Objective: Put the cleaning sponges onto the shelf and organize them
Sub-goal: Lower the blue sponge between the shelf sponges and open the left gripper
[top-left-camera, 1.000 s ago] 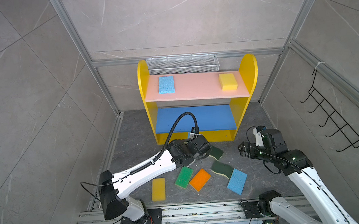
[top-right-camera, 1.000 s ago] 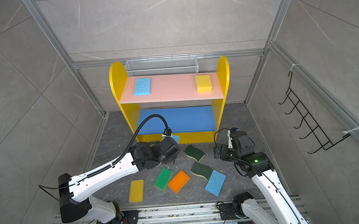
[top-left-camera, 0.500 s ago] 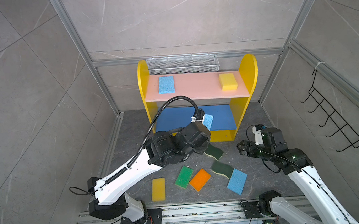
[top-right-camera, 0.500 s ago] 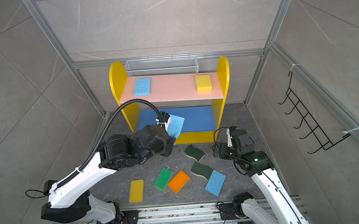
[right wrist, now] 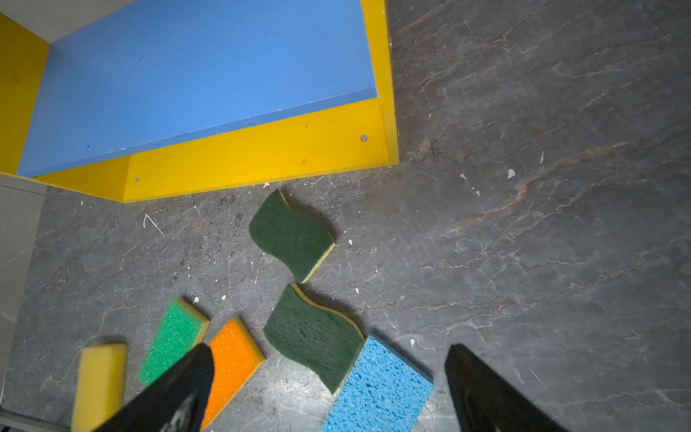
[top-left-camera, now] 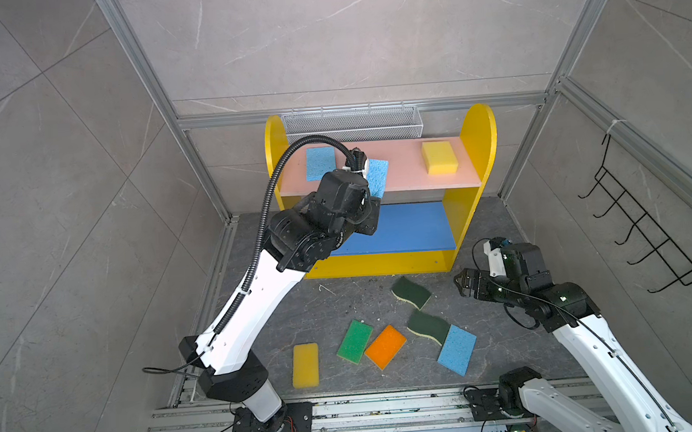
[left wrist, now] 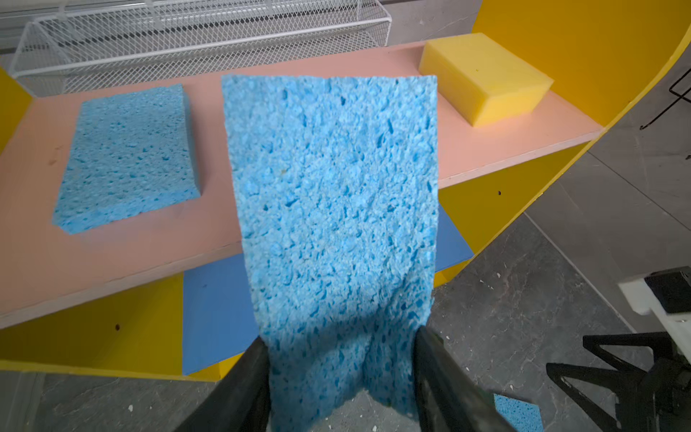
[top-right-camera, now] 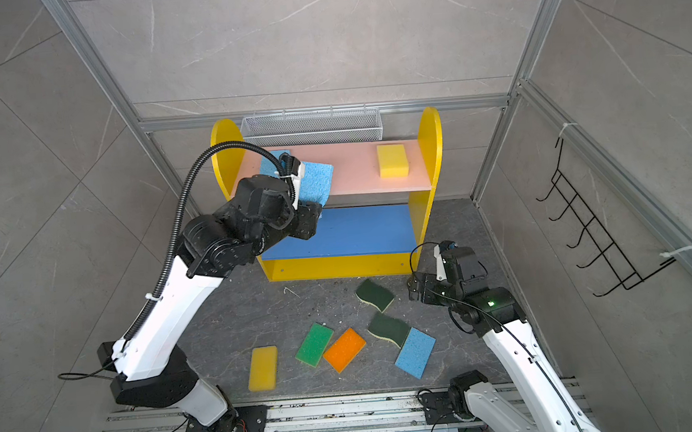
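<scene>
L gripper [left wrist: 340,336] is clamped on one end of a light blue sponge [left wrist: 329,205]. The sponge is raised at the front edge of the pink board [left wrist: 486,149] of the shelf [top-left-camera: 478,132], approx. between the blue sponge [left wrist: 127,157] and the yellow sponge [left wrist: 482,74] lying there. R gripper [right wrist: 329,359] hangs with jaws apart, empty, over the floor group.

My judgement: two placed, one in hand, six left: 2nd yellow sponge [top-left-camera: 305,365], green sponge [top-left-camera: 354,340], orange sponge [top-left-camera: 385,346], dark-green sponges [top-left-camera: 411,291] [top-left-camera: 428,326], 3rd blue sponge [top-left-camera: 456,350].

The pinch shows only in the left wrist view; in both top views the wrist hides it.

On your shelf [top-left-camera: 483,132] top board: one sponge [top-left-camera: 320,163] left, another sponge [top-left-camera: 439,157] right; six sponges [top-left-camera: 385,347] lie on the tabletop [top-left-camera: 342,305] before it.
</scene>
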### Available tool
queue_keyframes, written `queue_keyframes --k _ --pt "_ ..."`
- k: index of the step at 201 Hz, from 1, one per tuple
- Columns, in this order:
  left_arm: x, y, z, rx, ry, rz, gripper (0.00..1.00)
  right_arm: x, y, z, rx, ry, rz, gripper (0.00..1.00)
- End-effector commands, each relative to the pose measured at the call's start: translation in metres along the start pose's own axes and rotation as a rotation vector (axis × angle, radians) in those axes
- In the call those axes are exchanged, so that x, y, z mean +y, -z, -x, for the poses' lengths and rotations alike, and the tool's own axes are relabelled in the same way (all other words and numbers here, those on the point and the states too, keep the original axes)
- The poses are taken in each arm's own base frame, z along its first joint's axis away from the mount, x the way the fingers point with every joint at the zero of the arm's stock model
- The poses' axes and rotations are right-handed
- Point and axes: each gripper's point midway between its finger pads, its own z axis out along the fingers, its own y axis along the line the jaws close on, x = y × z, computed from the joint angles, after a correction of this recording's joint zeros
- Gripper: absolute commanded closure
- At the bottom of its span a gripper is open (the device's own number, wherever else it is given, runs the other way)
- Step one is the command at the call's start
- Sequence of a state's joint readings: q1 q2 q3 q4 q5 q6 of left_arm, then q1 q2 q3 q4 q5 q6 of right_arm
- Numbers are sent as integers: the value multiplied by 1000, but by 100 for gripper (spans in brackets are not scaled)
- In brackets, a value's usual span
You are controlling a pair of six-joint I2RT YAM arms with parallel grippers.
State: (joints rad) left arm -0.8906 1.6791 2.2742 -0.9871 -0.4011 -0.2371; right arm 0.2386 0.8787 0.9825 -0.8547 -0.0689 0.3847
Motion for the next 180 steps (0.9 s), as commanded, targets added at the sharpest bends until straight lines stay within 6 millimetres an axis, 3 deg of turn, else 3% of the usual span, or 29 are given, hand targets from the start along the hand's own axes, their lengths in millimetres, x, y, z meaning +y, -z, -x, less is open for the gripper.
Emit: queue_keyframes --k 1,65,97,180 --pt "-18 -7 44 -135 19 -106 41 5 6 12 -27 27 11 1" --pt "-8 -54 86 -276 120 -31 42 8 6 13 -23 31 24 1" --pt "4 -76 84 -285 174 29 42 9 6 12 -19 33 32 1" --pt "1 -106 74 -286 235 50 40 11 4 12 -17 37 47 1"
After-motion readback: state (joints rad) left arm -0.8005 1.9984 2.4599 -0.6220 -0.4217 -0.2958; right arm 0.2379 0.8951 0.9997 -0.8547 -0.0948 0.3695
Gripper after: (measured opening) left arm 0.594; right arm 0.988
